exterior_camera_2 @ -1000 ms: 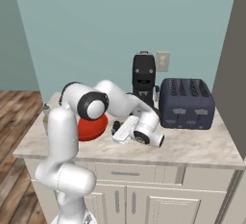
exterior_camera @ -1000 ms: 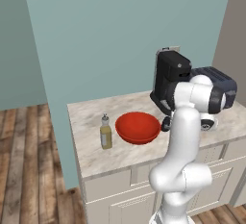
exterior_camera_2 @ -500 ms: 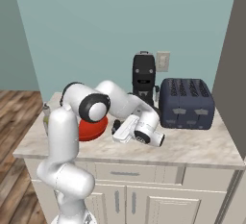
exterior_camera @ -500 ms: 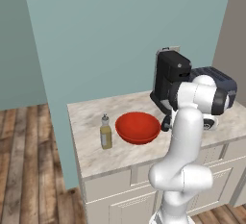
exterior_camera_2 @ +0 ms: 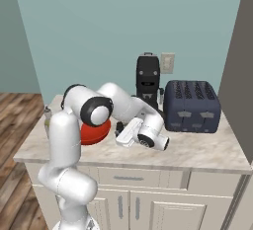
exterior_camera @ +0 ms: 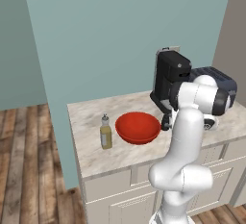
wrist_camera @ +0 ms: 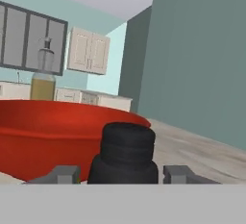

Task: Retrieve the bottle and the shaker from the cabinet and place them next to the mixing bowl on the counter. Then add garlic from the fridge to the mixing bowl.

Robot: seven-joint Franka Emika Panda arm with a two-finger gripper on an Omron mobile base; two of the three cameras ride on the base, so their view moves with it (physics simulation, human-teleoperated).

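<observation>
The black shaker [wrist_camera: 127, 155] stands upright on the counter [exterior_camera: 91, 117], close against the right side of the red mixing bowl [exterior_camera: 138, 128]. My gripper [wrist_camera: 120, 175] is low around the shaker. Its jaws are open, with a gap showing on each side between finger and shaker. In the right base view the hand lies level over the counter, with the shaker [exterior_camera_2: 119, 127] at its tip beside the bowl [exterior_camera_2: 94, 131]. The bottle [exterior_camera: 105, 132] of yellowish liquid stands on the bowl's other side, and its top [wrist_camera: 43, 81] rises behind the bowl's rim [wrist_camera: 48, 131] in the hand view.
A black coffee machine [exterior_camera_2: 148, 78] stands at the back of the counter against the teal wall. A dark toaster [exterior_camera_2: 191, 105] sits to its right. Bare stone [exterior_camera_2: 197, 147] lies in front of the toaster. A tall grey panel closes off the right side.
The arm has kept its place beside the bowl. Bowl, bottle and shaker stand where they were.
</observation>
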